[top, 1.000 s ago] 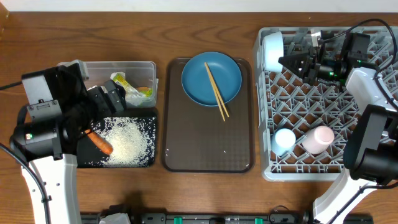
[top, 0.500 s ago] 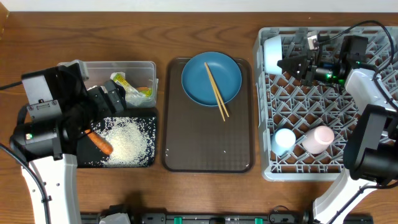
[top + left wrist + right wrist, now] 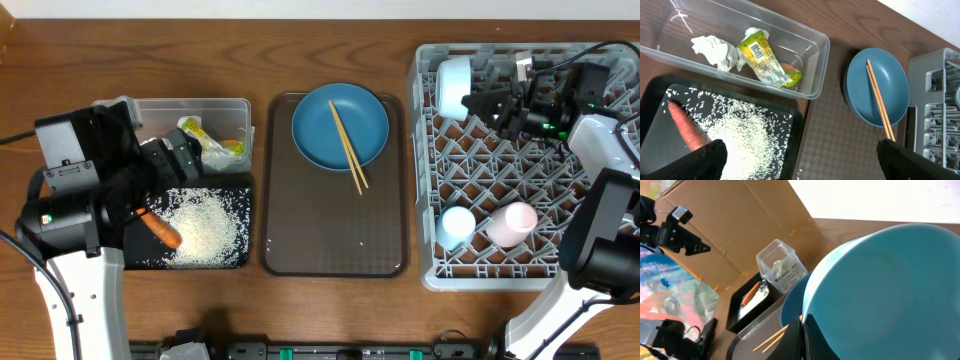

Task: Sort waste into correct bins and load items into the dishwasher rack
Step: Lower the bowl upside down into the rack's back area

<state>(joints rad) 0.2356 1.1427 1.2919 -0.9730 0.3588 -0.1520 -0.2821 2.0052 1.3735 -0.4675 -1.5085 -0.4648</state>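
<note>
Grey rack (image 3: pixel 500 190) takes up my right side. At its far left corner my right gripper (image 3: pixel 476 100) is clamped on the rim of the bowl (image 3: pixel 453 85), which is tipped on its side with its teal inside filling that wrist's view. Whether it touches the pegs I cannot tell. A blue cup (image 3: pixel 458 222) and a pink cup (image 3: pixel 512 222) sit side by side near the rack's front.

My left gripper (image 3: pixel 801 147) hangs with its fingers spread wide and nothing between them, above where the tub (image 3: pixel 190 105) meets the black tray (image 3: pixel 650 95). The carrot (image 3: pixel 687 131) lies in the black tray at the edge of the rice (image 3: pixel 745 145). The paper (image 3: pixel 715 50) and the wrapper (image 3: pixel 764 57) lie in the tub, touching. On the brown tray (image 3: pixel 335 240) between, the plate (image 3: pixel 320 145) carries both chopsticks (image 3: pixel 347 148), whose near ends stick out over its rim.
</note>
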